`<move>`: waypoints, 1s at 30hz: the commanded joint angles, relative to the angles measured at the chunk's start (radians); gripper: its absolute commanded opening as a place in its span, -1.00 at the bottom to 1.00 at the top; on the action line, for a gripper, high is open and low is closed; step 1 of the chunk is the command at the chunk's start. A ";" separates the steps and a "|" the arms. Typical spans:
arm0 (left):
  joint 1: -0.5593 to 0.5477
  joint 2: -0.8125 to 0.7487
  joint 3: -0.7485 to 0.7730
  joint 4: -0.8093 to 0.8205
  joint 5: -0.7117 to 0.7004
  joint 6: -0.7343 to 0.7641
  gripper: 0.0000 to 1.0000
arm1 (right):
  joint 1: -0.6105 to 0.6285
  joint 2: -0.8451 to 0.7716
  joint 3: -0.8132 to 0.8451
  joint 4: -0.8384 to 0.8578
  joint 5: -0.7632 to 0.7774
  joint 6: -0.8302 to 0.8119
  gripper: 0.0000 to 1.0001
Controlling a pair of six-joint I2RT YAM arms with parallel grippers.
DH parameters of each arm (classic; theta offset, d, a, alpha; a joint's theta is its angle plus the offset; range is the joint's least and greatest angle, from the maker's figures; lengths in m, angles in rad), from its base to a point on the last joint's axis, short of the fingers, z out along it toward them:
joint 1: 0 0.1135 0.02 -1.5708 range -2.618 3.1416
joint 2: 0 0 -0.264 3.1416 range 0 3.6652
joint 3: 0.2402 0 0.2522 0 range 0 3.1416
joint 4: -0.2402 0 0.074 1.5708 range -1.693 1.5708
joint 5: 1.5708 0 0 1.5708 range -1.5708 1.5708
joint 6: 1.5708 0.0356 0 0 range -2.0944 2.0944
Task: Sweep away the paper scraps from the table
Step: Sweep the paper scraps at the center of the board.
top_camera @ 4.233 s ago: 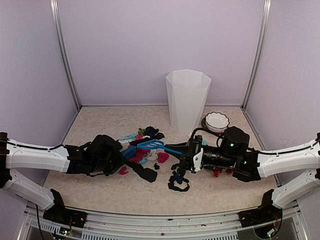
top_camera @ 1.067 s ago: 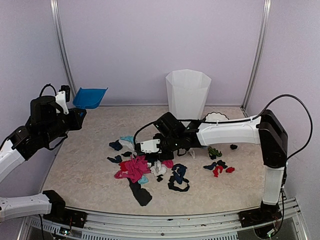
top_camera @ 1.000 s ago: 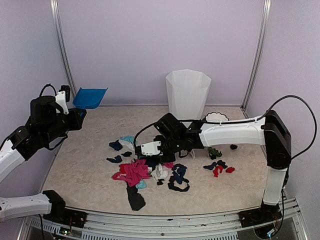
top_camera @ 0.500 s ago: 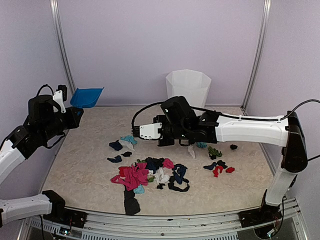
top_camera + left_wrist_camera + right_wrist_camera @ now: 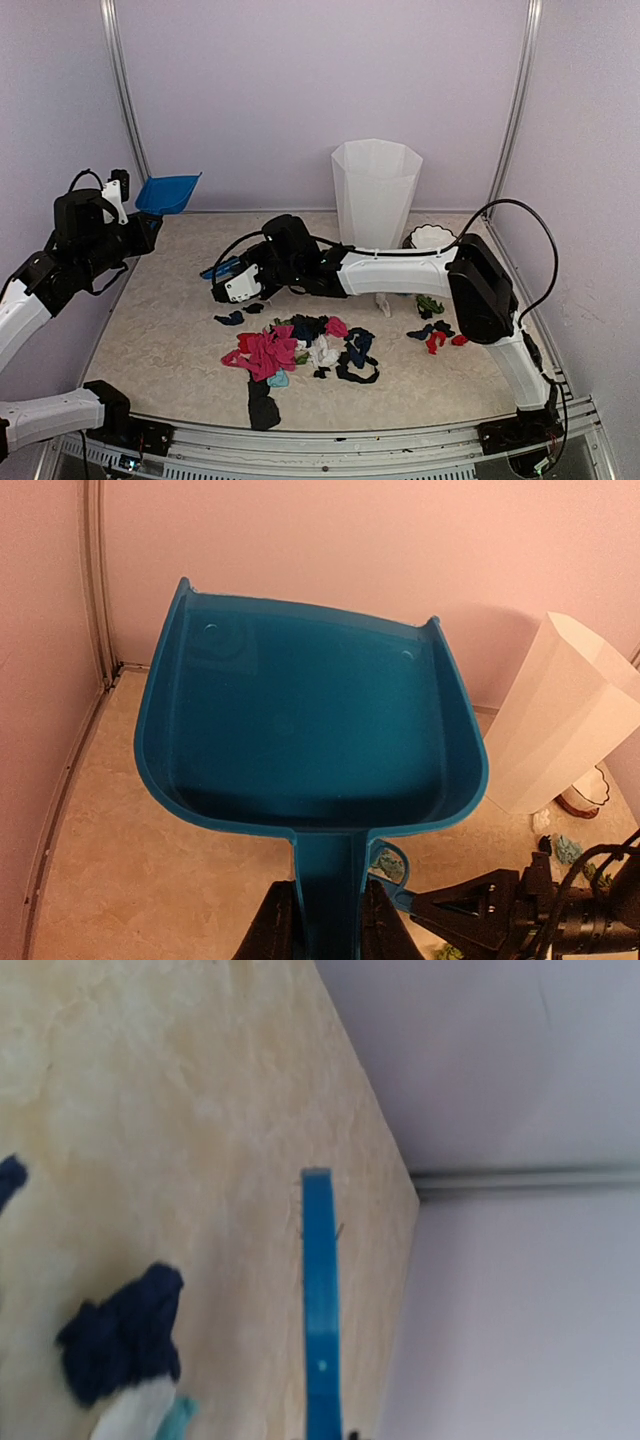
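- Looking at room to move first: the table (image 5: 170, 300) is boxed in by lilac walls (image 5: 300, 90) on the left, back & right, w/ a metal front rail (image 5: 330, 432) along the near edge. The widest bare stretch of beige top is on the left, btw the heap and the left wall.
- The right arm reaches from its base at the right all the way across the middle, so it hangs over the back part of the mess.
- Paper scraps (image 5: 290, 345): small crumpled bits in pink, red, black, navy, teal & white. The main heap sits centre-front, and one black strip lies closest to the rail. A smaller red/black/green bunch lies well apart to the right. A couple of navy bits sit just beside the right gripper (image 5: 225, 278).
- That gripper's jaws are fully closed on a blue brush (image 5: 220, 268), out over the left-centre of the table.
- The left gripper (image 5: 327, 930) is clamped on the handle of a blue dustpan (image 5: 310, 720), held up high near the back-left corner. The pan's inside is bare blue plastic.
- A white bin (image 5: 375, 200) stands upright at the back; can't see inside. A white bowl (image 5: 432, 238) sits just beside it on the right, contents can't tell.
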 commanded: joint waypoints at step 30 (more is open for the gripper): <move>0.023 0.034 -0.013 0.024 0.003 -0.002 -1.00 | -0.065 -0.435 -0.583 -0.049 -0.037 0.005 -1.00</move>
